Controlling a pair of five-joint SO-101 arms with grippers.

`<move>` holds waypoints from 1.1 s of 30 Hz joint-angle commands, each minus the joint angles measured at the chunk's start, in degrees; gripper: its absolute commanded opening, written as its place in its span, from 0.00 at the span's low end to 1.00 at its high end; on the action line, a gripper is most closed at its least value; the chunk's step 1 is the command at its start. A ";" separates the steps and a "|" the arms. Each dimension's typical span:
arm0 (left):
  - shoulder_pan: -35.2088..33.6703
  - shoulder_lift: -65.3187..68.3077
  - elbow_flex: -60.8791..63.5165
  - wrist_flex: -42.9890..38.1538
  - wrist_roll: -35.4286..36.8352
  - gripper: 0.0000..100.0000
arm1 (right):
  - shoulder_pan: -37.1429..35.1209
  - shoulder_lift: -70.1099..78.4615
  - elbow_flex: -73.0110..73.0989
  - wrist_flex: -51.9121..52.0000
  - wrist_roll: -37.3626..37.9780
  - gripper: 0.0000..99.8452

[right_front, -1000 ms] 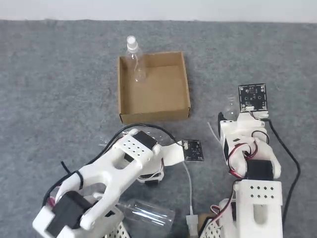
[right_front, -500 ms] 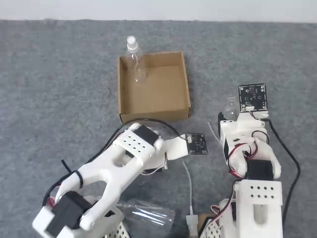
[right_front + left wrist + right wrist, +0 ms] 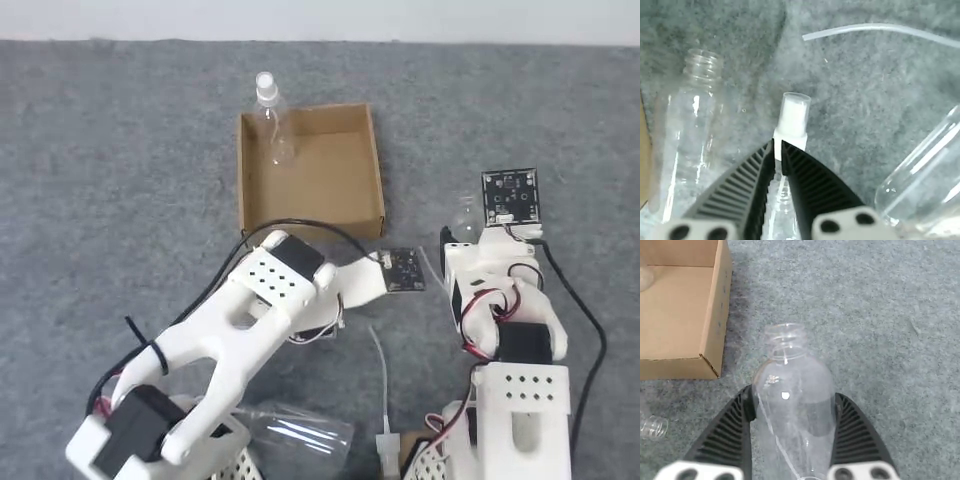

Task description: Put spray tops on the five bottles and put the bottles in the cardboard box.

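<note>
My left gripper point(image 3: 778, 150) is shut on nothing, its fingertips over a white spray top point(image 3: 791, 120). An uncapped clear bottle point(image 3: 690, 125) lies beside it on the carpet. My right gripper point(image 3: 792, 397) is shut on another uncapped clear bottle point(image 3: 792, 390), one finger on each side of its body; in the high view this bottle point(image 3: 465, 215) sits right of the cardboard box point(image 3: 310, 175). A bottle with a spray top on it point(image 3: 272, 120) stands in the box's far left corner. The left arm point(image 3: 260, 310) stands just in front of the box.
A further clear bottle point(image 3: 300, 435) lies near the left arm's base. A loose spray top with a long thin tube point(image 3: 385, 400) lies between the two arms. Grey carpet covers the table, and the box's near corner point(image 3: 715, 365) is close to the right gripper.
The left arm has swung away from the front edge, toward the box and the right arm. The right arm has kept still with its bottle.
</note>
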 commanded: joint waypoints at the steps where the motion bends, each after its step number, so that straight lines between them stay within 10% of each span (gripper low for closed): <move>1: -0.18 -0.44 -2.86 0.88 1.49 0.01 | 0.31 -1.63 -0.62 -1.36 -0.53 0.01; 12: -7.82 0.09 -1.71 1.32 -2.81 0.22 | 0.31 -1.63 -0.62 -1.36 -0.53 0.01; 33: -6.77 8.26 4.62 -13.54 -5.36 0.22 | 0.22 -1.54 -0.53 -1.45 -0.35 0.01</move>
